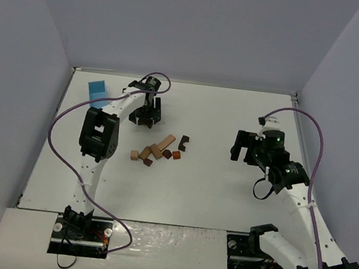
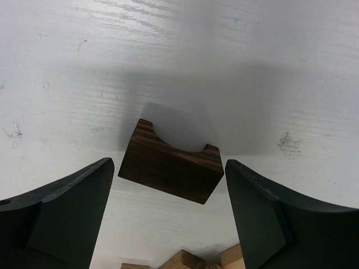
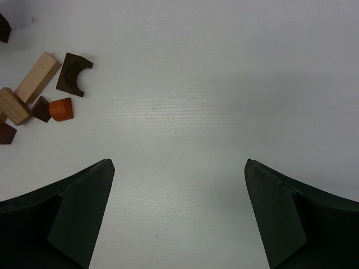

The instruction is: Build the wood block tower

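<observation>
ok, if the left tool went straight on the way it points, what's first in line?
The dark arch block, lying on the table between the left tool's open jaws, a gap each side. Probably block first, then table; depth is unclear.

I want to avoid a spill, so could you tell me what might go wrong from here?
The dark arch block lies skewed between the fingers of the open left gripper; closing could twist it or squeeze it out. The loose wood blocks lie nearby; a low move could scatter them.
</observation>
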Controlling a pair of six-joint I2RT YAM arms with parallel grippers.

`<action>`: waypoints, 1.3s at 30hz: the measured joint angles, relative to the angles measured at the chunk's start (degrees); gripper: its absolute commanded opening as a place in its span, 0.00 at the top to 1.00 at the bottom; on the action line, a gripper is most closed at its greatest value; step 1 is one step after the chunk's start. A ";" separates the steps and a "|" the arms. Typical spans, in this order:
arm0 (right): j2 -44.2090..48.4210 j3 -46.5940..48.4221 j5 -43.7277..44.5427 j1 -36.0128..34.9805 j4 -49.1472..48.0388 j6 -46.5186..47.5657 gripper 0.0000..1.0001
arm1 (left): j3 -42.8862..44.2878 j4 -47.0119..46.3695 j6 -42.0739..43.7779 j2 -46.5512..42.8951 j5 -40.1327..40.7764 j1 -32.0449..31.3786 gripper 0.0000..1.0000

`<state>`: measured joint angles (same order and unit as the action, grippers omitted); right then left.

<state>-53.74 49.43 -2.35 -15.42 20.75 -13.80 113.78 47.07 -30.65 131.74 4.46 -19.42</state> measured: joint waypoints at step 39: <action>0.68 -0.24 -0.02 0.00 -0.45 -2.23 0.00 | 1.60 0.19 2.95 -3.01 -6.38 -19.83 0.40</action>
<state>-53.06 49.19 -2.37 -15.42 20.30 -16.03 115.38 47.26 -27.70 128.73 -1.92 -39.25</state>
